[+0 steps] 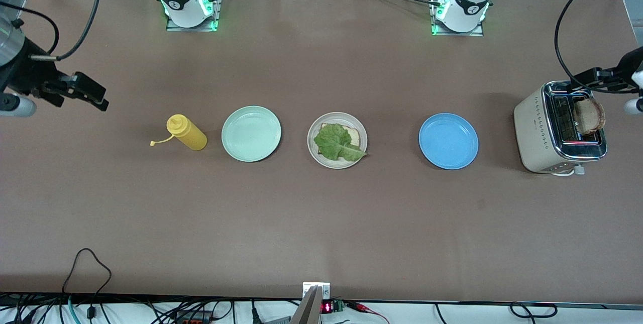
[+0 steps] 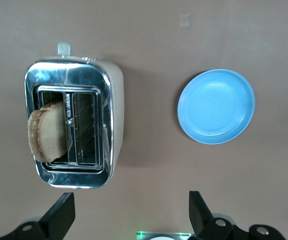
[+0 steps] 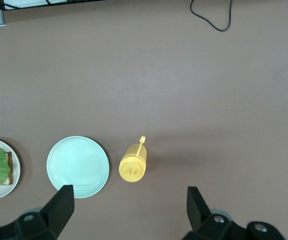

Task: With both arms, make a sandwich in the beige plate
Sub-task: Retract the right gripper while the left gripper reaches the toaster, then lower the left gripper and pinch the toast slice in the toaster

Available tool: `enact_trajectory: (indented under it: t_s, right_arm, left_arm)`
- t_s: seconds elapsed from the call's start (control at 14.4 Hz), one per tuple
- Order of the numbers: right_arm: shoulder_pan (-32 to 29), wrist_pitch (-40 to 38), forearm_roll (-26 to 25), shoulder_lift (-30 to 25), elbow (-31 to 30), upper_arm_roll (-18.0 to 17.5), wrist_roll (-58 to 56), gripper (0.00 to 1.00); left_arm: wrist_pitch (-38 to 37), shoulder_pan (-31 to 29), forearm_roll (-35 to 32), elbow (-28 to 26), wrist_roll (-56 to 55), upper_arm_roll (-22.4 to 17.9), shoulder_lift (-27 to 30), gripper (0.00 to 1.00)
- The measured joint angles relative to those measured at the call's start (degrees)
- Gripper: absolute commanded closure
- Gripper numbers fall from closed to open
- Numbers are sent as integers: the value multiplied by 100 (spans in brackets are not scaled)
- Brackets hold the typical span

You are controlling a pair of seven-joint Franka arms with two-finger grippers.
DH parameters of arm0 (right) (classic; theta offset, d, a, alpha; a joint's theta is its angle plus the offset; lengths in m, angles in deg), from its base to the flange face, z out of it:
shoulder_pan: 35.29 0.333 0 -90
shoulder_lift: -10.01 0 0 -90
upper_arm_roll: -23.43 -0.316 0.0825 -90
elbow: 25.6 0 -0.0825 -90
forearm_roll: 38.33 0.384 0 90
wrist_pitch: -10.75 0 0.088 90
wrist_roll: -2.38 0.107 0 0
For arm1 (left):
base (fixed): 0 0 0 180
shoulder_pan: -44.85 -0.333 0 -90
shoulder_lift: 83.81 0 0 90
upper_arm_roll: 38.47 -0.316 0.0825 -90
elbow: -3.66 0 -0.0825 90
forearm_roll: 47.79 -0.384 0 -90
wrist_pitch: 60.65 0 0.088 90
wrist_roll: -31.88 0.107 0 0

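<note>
A row of things is lying across the brown table (image 1: 321,223). From the right arm's end: a yellow squeeze bottle (image 1: 187,132) with its cap hanging open on a strap, a mint-green plate (image 1: 251,133), the beige plate (image 1: 337,163), a blue plate (image 1: 448,141) and a cream toaster (image 1: 537,128) with a chrome top.

The beige plate is sitting in the middle of the row, between the mint-green and blue plates and apart from both. On it 1 bread slice (image 1: 354,135) is lying flat, mostly covered by a ruffled lettuce leaf (image 1: 335,142) whose tip is reaching over the plate's rim. A 2nd slice of bread (image 1: 591,114) is standing up out of 1 of the toaster's 2 slots; the other slot is showing only its wire guides.

The left gripper (image 2: 129,210) is hovering over the table just beside the toaster, fingers spread wide and holding nothing. The right gripper (image 3: 129,207) is hanging over the table near the squeeze bottle, its jaws equally wide apart and empty.

No brand or writing on the toaster, bottle or plates is readable.
</note>
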Motion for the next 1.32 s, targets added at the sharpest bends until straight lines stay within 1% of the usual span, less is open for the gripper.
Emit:
enact_trajectory:
  t_s: [0.21, 0.35, 0.49, 0.62, 0.76, 1.04, 1.25, 1.32]
  right_arm:
    - [40, 5, 2, -522, -553, -47, 65, 0]
    - [175, 16, 2, -705, -755, 59, 93, 0]
    - [297, 113, 2, -741, -835, 210, 93, 0]
    - [304, 217, 2, -713, -888, 260, 92, 0]
    - [304, 252, 2, -682, -890, 288, 92, 0]
    - [282, 331, -6, -658, -907, 340, 37, 0]
    - [176, 380, -16, -657, -914, 389, -353, 0]
    - [164, 381, -16, -657, -915, 418, -402, 0]
  left_arm:
    - [-15, -601, -11, 71, 265, -28, -358, 0]
    - [170, -1015, -12, 81, 814, -37, -594, 0]
    - [612, -1381, -12, 67, 1693, -43, -836, 0]
    - [1267, -1637, -12, -45, 2372, -45, -1039, 0]
    - [1596, -1763, -12, -217, 2596, -45, -1139, 0]
    - [1657, -1768, -5, -500, 2616, -1, -1144, 1]
    - [1859, -1767, -2, -742, 2617, 30, -1144, 1]
    - [1884, -1767, -1, -791, 2617, 31, -1145, 4]
